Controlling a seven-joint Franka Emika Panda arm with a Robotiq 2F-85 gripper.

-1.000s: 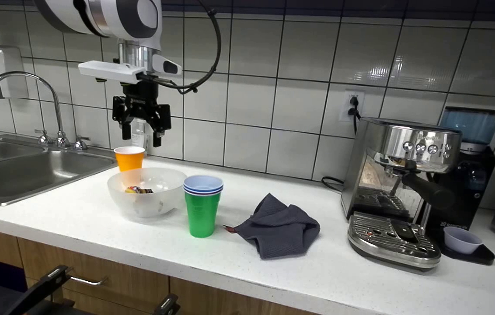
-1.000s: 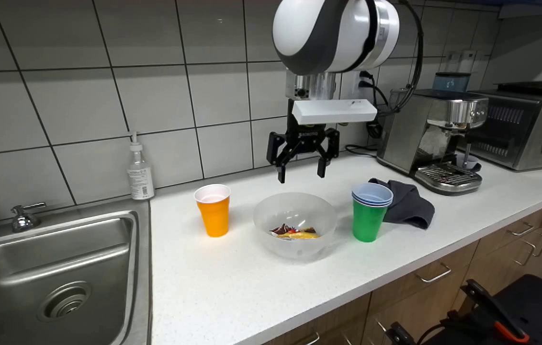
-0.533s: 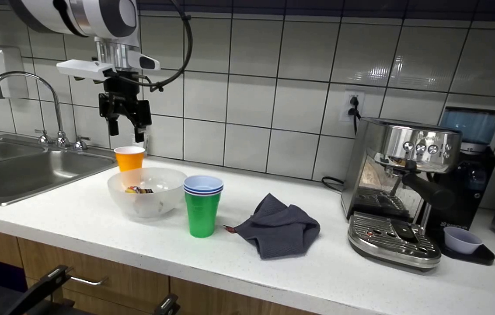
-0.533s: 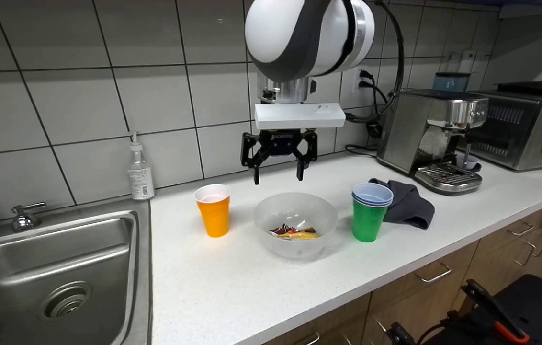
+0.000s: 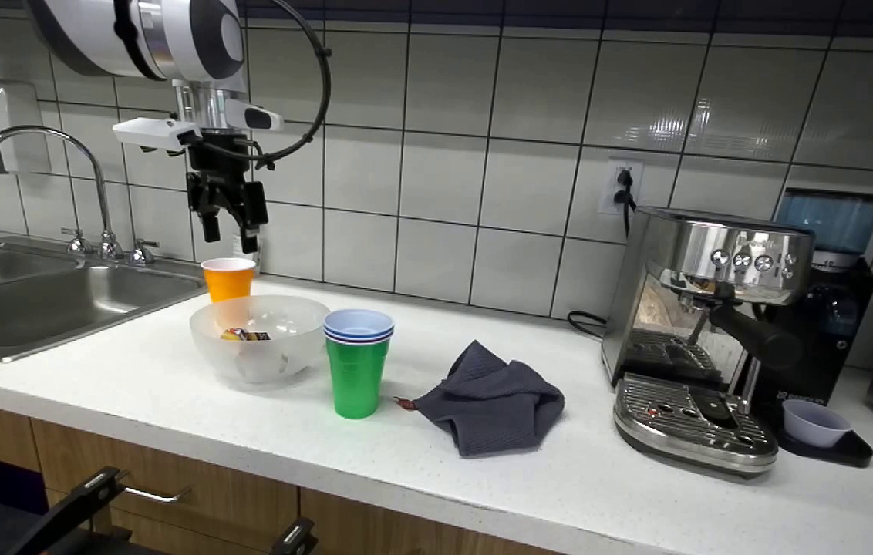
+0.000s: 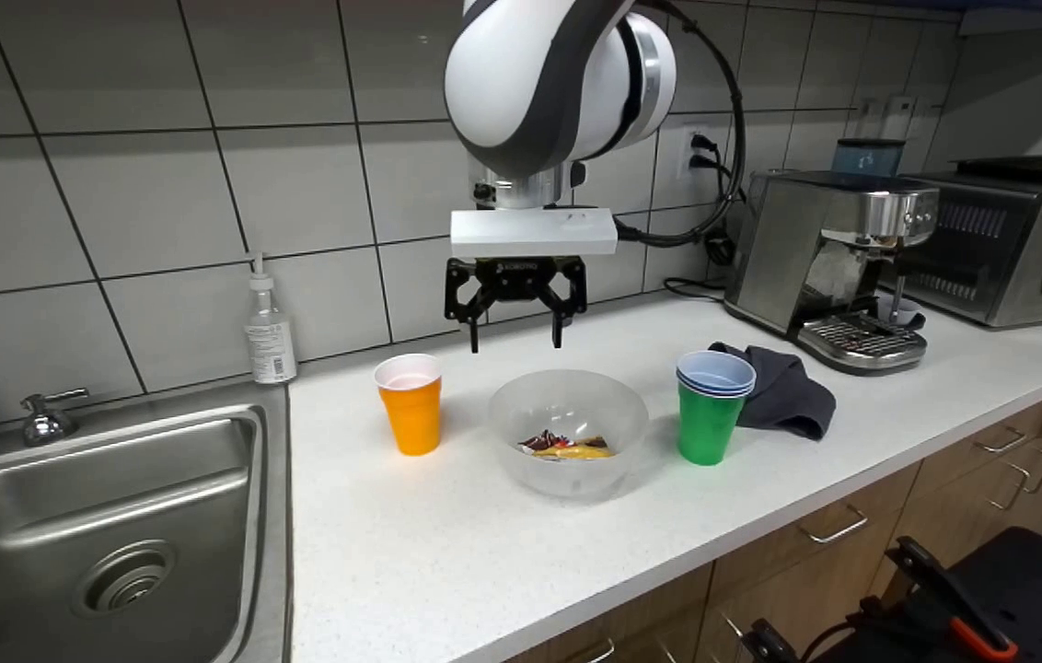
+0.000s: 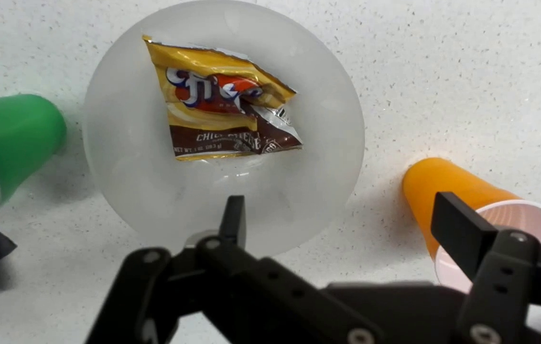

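Bowl [image 6: 567, 479] holds a crumpled snack bag [image 7: 213, 105]; my hand [image 6: 516, 343] hangs higher than the bowl, off toward the wall [image 6: 429, 285] and the orange cup [image 6: 413, 419] beside it. My fingers [image 7: 461, 229] are spread with nothing between them; in the wrist view the bag lies beyond their tips, its longer side roughly along the line joining them. Across the bowl stands a green cup stack [image 6: 708, 428].

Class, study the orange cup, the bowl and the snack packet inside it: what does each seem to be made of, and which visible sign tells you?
Orange cup: likely plastic, satin-smooth; evenly coloured outside, pale inside.
Bowl: probably frosted plastic, perhaps glass; its matte, cloudy side lets orange show through.
Snack packet: glossy printed film, possibly metallised; sharp creases and a silvery patch.
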